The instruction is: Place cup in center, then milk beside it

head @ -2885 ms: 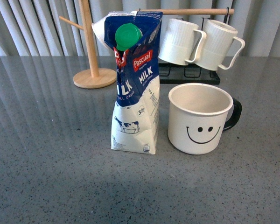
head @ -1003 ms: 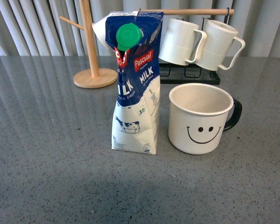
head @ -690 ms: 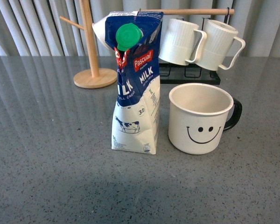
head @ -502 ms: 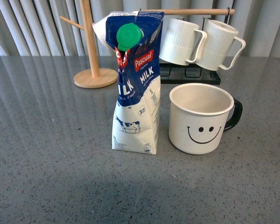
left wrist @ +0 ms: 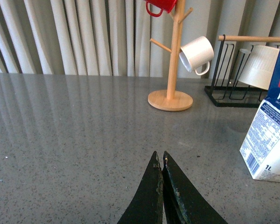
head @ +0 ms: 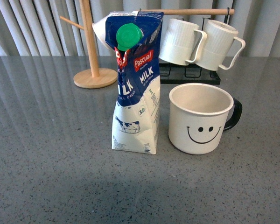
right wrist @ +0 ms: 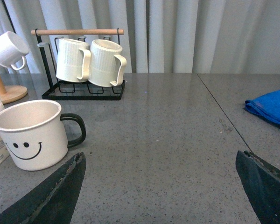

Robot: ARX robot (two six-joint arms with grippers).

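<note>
Looking at your desk, the cup (head: 201, 119) sits mid-desk with the milk (head: 134, 81) upright just beside it, nearer your pinched-shut left gripper (left wrist: 161, 161); right gripper (right wrist: 158, 161) gapes wide, cup-side.

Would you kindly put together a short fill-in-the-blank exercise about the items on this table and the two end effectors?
1. The cap on the milk carton is coloured ____.
2. The handle of the smiley cup is coloured ____.
3. The left end effector is ____, its tips pressed together with nothing between them.
4. The right end effector is ____, its tips standing far apart.

Missing words: green; black; shut; open
</note>
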